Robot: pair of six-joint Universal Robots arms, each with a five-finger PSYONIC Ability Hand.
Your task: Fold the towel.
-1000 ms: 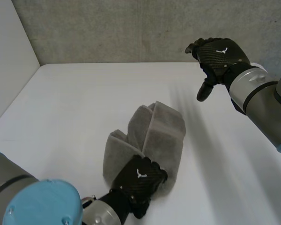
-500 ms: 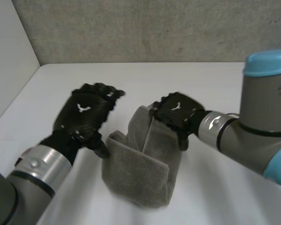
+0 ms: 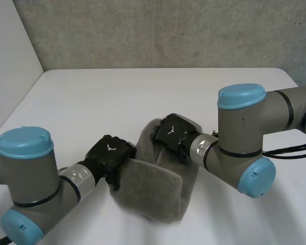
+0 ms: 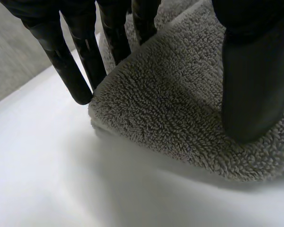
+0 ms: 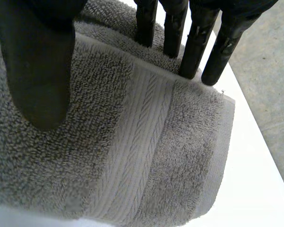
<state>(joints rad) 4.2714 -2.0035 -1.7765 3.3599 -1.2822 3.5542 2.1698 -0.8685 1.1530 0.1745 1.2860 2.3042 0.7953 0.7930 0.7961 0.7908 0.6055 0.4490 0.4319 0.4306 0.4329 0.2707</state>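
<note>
The white table [image 3: 92,97] takes most of the head view, and a grey wall [image 3: 168,30] stands behind it. The left arm [image 3: 30,178] comes in low from the near left side. The right arm [image 3: 245,132] comes from the right and bends in toward the middle.

The grey towel [image 3: 153,189] lies on the near middle of the table, between the two arms. It is folded into a thick bundle. Its near part lies flat and its far part stands up higher.

The left hand [image 3: 109,155] is at the left edge of the towel. In the left wrist view its straight fingers [image 4: 66,61] go down behind a corner of the fold, and one fingertip touches the table just beside it. Its thumb [image 4: 255,85] lies on the top of the towel, so the fold is between them.

The right hand [image 3: 172,133] is on the raised far part. In the right wrist view its straight fingers [image 5: 194,42] stand behind a folded edge with a woven band. The thumb presses on the near face, and this hand has the fold between its fingers and thumb too.
</note>
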